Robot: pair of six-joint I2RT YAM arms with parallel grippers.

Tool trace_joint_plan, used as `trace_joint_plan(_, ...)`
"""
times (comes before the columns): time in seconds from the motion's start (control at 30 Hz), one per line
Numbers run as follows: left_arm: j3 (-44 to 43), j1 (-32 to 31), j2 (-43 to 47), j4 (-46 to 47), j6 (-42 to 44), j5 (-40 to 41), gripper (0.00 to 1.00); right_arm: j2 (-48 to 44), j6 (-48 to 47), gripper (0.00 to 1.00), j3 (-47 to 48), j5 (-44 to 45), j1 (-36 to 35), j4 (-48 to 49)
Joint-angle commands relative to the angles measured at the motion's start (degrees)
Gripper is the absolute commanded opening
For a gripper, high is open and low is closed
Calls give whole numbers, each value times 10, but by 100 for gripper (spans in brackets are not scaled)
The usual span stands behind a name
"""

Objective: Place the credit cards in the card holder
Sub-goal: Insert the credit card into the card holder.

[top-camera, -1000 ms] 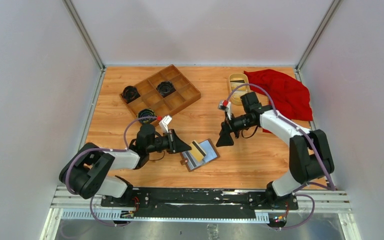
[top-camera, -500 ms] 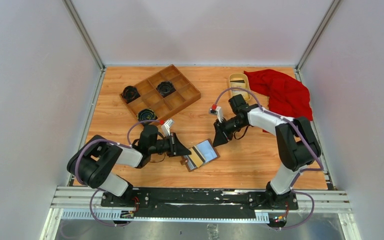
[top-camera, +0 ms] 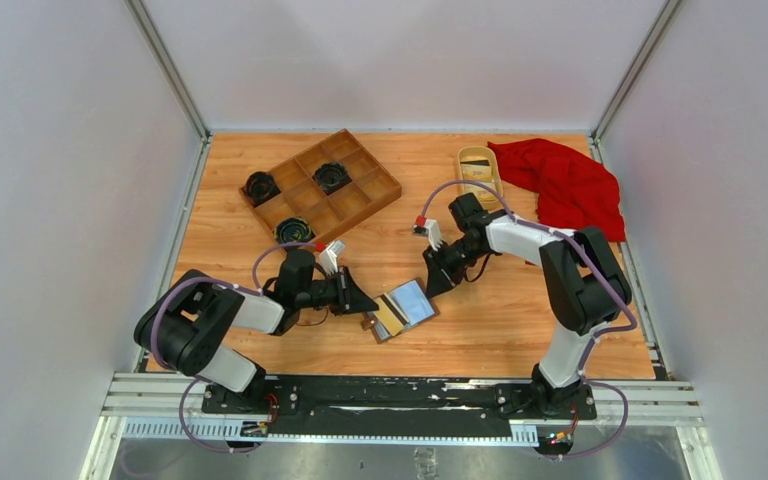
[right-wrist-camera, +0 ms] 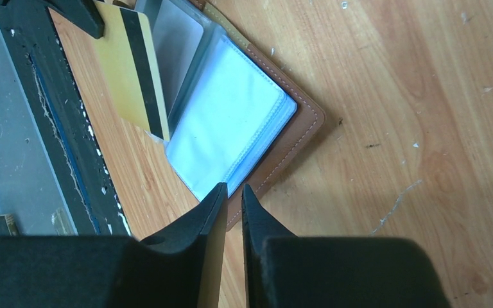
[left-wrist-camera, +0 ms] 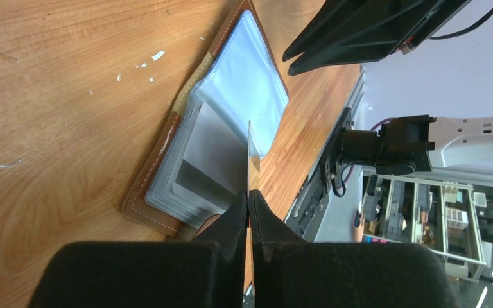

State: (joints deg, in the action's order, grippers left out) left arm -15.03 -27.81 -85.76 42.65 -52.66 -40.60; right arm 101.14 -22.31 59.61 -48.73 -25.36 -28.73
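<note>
Left pincer (left-wrist-camera: 249, 204) clamps striped credit card (right-wrist-camera: 135, 64) over open card holder (top-camera: 405, 308) on worktop (top-camera: 500, 320) — right pincer (right-wrist-camera: 231, 196) near-closed, empty, at its edge. Unless it's pinned, your push may slide the holder — card missing pocket

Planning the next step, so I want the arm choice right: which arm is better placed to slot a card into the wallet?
Left. The left claw pinches a card right over the open wallet. The right claw is shut on nothing at the wallet's edge.
</note>
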Motion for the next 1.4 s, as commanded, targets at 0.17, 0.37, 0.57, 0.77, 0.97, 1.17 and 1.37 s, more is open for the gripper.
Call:
trace_joint_plan(0.17,-2,10,10,-35,17,10,0,8,3,17,16,24,-19,-22)
trace_joint_plan(0.37,-5,11,-4,-36,13,21,0,7,4,17,16,26,-21,-23)
trace_joint_plan(0.57,-16,11,-36,-36,6,38,0,8,4,17,17,24,-21,-23)
trace_joint_plan(0.77,-23,11,-42,-36,2,52,0,7,5,17,17,22,-22,-23)
trace_joint_plan(0.97,-35,11,-53,-36,1,55,0,7,6,17,18,21,-24,-23)
trace_joint_plan(1.17,-44,10,-65,-36,0,54,0,8,7,17,18,21,-26,-22)
trace_joint_plan(1.37,-52,-6,-70,-36,-8,57,0,14,9,17,19,25,-29,-23)
